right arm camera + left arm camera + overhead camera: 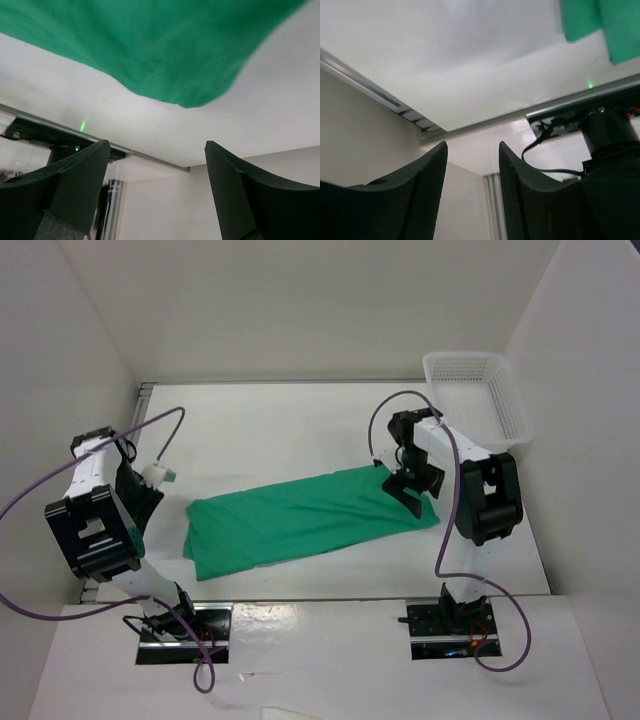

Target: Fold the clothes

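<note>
The clothes are one emerald-green T-shirt [310, 520], folded into a long strip that lies slantwise across the middle of the table. My right gripper [412, 495] hovers over the strip's right end. In the right wrist view its jaws [157, 145] stand wide open with nothing between them, and the shirt's edge [150, 45] fills the top of the frame. My left gripper [148, 506] sits just left of the strip's left end, off the fabric. Its jaws [473, 150] are apart and empty, and a corner of the shirt [600, 25] shows at the upper right.
A white mesh basket [478, 390] stands at the back right corner. White walls close in the table on the left, right and back. A purple cable [150, 435] loops off each arm. The left arm's base [610, 135] and the table's metal edge rail [580, 100] show near the left gripper.
</note>
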`<state>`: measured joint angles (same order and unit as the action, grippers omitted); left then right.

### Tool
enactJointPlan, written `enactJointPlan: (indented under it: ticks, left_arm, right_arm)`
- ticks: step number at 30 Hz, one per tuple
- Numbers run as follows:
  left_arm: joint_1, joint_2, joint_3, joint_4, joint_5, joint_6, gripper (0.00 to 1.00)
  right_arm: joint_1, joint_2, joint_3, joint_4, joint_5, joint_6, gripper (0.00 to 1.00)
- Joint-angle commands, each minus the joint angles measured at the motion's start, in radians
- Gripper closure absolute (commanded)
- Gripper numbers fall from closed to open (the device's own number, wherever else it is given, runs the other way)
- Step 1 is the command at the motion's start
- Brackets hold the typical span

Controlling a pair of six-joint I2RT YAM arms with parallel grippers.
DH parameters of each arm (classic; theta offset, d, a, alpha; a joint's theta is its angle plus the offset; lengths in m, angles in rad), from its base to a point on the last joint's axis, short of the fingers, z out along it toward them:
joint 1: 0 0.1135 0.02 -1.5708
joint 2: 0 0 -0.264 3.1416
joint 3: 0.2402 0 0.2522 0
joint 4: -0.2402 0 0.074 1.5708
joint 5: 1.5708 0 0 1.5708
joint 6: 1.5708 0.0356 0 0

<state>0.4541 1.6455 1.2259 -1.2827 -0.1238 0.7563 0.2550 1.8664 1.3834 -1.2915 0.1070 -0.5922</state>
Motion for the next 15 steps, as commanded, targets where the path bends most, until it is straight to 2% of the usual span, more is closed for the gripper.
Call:
enactJointPlan:
  ticks: [1,6,10,15]
  left_arm:
    - [0.005,0.031,0.149,-0.015,0.172,-0.011,0.47]
    - [-0.018,0.144,0.257,-0.015,0.341,-0.095,0.46]
    - [-0.073,0.206,0.279,-0.015,0.479,-0.123,0.46]
    - [-0.147,0.214,0.224,0.089,0.504,-0.187,0.46]
  right_arm:
    - [0.003,-0.035,0.185,-0.009,-0.062,0.014,0.15]
    - [0.003,0.042,0.385,0.02,-0.216,0.087,0.14]
    - [0.003,0.123,0.445,0.083,-0.294,0.15,0.13]
    - [-0.006,0.163,0.477,0.106,-0.336,0.183,0.13]
